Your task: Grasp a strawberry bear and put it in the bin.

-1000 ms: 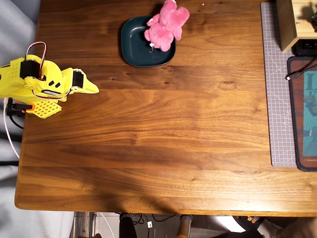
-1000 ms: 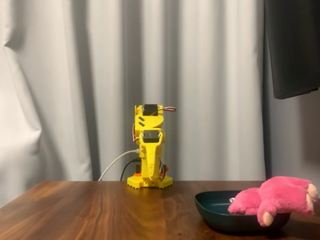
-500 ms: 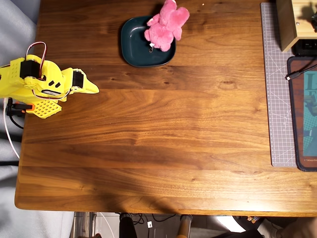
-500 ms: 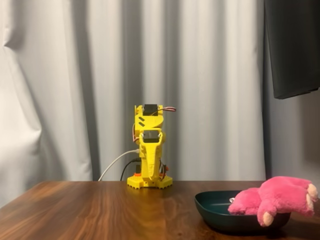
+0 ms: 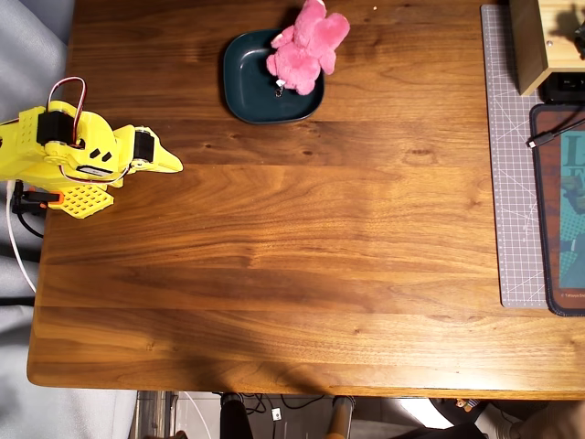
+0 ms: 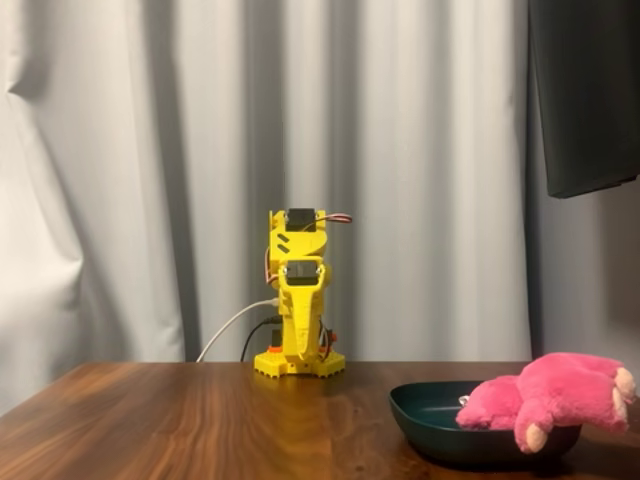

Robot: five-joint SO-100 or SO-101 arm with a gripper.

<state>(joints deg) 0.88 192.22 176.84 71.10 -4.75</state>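
Note:
The hot-pink strawberry bear (image 5: pixel 307 45) lies across the far right part of the dark teal bin (image 5: pixel 249 80), partly hanging over its rim; its metal keychain rests inside the dish. In the fixed view the bear (image 6: pixel 550 397) drapes over the right rim of the bin (image 6: pixel 425 415). My yellow gripper (image 5: pixel 172 165) is folded back at the arm's base at the table's left edge, well away from the bin, with its jaws together and nothing in them. In the fixed view the gripper (image 6: pixel 300 335) points toward the camera.
A grey cutting mat (image 5: pixel 514 174) runs along the right side of the wooden table (image 5: pixel 292 274), with a dark mouse pad (image 5: pixel 562 219) and a cable on it. A wooden box (image 5: pixel 539 41) stands at the far right corner. White and black cables trail from the arm's base.

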